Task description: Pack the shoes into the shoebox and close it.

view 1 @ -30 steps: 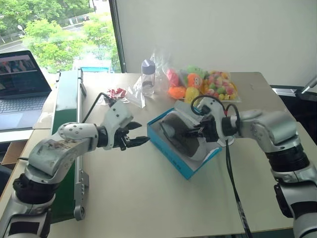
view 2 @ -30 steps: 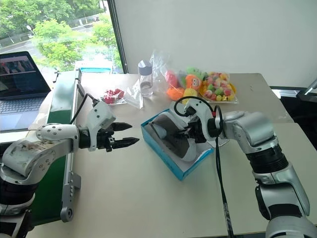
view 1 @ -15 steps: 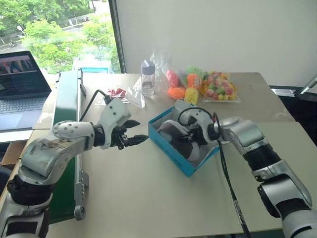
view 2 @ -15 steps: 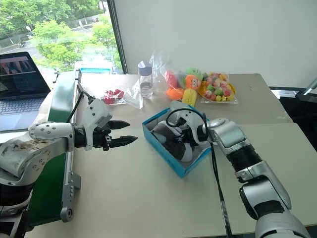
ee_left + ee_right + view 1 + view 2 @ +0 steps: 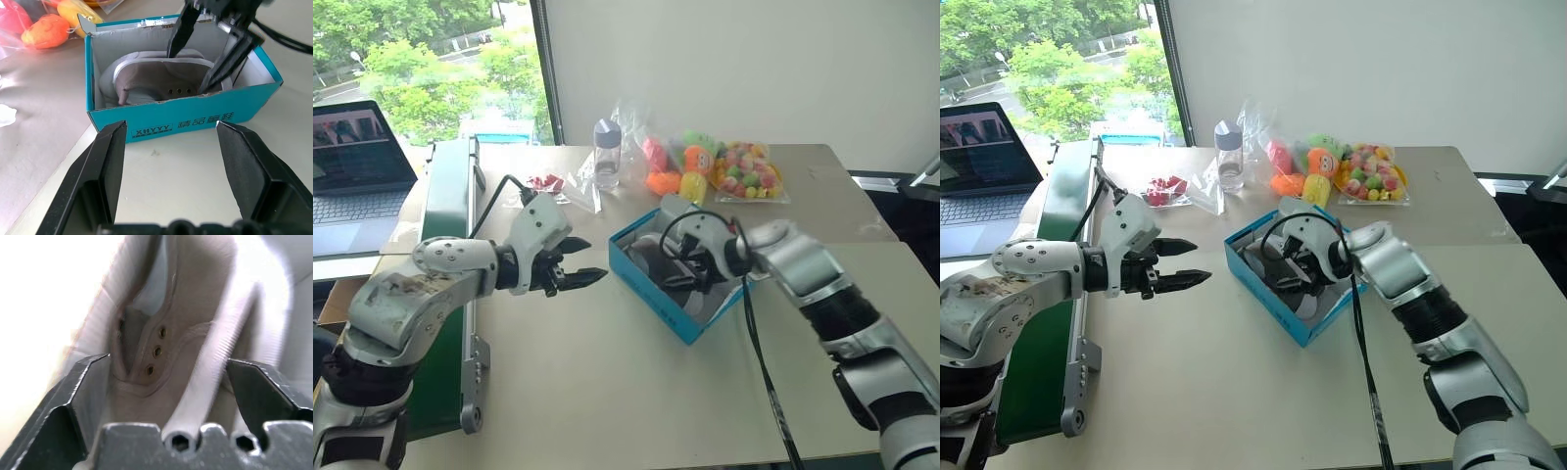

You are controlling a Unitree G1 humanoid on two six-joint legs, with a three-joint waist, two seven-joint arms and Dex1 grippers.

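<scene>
The blue shoebox [image 5: 677,311] stands open-topped on the table's middle, white inside. A grey shoe [image 5: 161,73] with perforated upper and lighter sole lies inside it. My right gripper [image 5: 1285,270] reaches down into the box from the right. It is open, its fingers [image 5: 180,30] spread to either side of the shoe [image 5: 161,308] without gripping it. My left gripper [image 5: 590,260] hovers open just left of the box, pointing at its lettered side wall [image 5: 181,125], and holds nothing.
Bags of colourful plush toys [image 5: 710,166] lie behind the box, with a clear bottle [image 5: 606,152] and a small packet of red things [image 5: 544,183] beside them. A green board [image 5: 445,211] runs along the table's left edge, and a laptop [image 5: 357,166] sits beyond it.
My right gripper was shut on the shoe inside the box and has now opened, leaving the shoe lying there. The left gripper has stayed where it was.
</scene>
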